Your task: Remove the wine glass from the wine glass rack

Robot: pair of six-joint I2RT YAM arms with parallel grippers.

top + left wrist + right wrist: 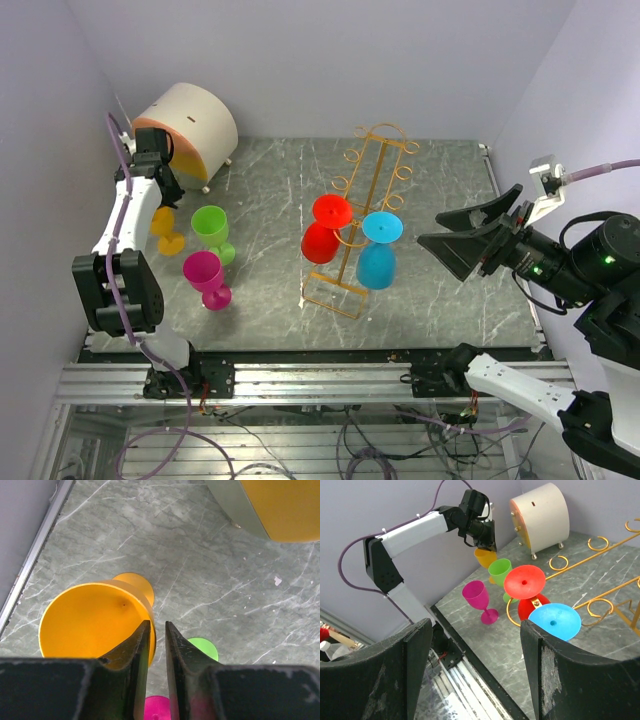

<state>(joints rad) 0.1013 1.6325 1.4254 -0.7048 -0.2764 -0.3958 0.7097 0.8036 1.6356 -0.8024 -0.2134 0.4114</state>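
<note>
The golden wire wine glass rack stands mid-table and also shows in the right wrist view. A red wine glass and a blue wine glass hang upside down on it. My right gripper is wide open and empty, just right of the blue glass. My left gripper is at the far left over an orange wine glass that stands on the table. Its fingers straddle the rim with a narrow gap, one finger inside the bowl, and table shows between rim and outer finger.
A green glass and a magenta glass stand upright beside the orange one. A cream drum with an orange face sits at the back left corner. Walls close in the table at left, back and right.
</note>
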